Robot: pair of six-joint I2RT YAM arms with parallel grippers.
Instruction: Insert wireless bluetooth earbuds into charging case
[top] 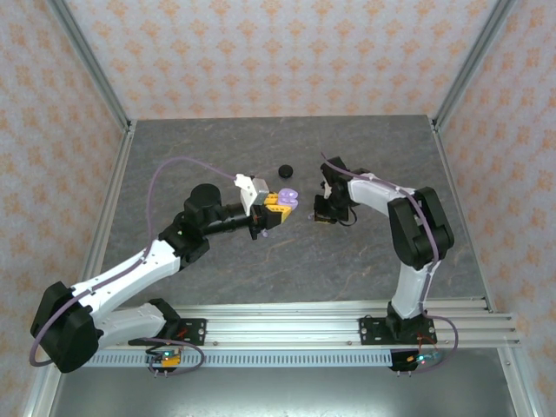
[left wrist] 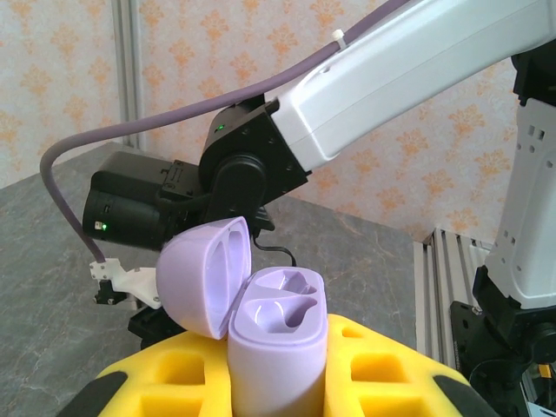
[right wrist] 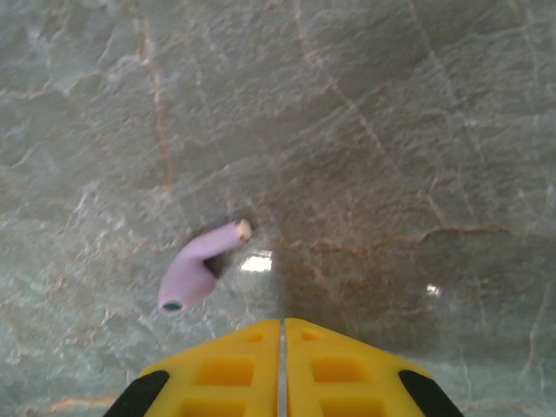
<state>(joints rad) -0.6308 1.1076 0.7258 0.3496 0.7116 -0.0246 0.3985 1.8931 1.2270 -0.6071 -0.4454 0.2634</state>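
Top view: left gripper [top: 278,205] is clamped on the lilac charging case [top: 289,197], holding it up over mid-table. The right gripper [top: 325,214] sits at 3 o'clock from the case, near it but apart, nose down toward the table [top: 261,269]. A black puck [top: 284,170] lies at 12 o'clock from the case. The earbud is too small to pick out here.

Left wrist view: the case [left wrist: 278,347] stands upright, pinched between the yellow fingers [left wrist: 382,365]. The lid [left wrist: 204,278] is hinged open toward 10 o'clock. Both wells [left wrist: 282,300] face up and are empty, so nothing is seated yet. The case is smooth, glossy and rounded, and the wells are contoured. Judgement: an earbud only drops in at the right orientation.

Right wrist view: the right gripper [right wrist: 282,334] has its fingers pressed together with only a hairline seam and nothing between them. One pale lilac earbud [right wrist: 198,271] lies loose on the grey stone table [right wrist: 391,130], at 10 o'clock from the fingertips, close but not touching. Its stem points to 1 o'clock with a tan tip. The bulb end is at 7 o'clock and has a small dark port.

Status, as a judgement: the case is open and presented, so prep is done. No earbud is in hand and none is in the case. Left to do: reopen the fingers, straddle the earbud, lift it, carry it to the case at 9 o'clock, seat it, then repeat for the second well. Risk: the small rounded piece skates on the stone.
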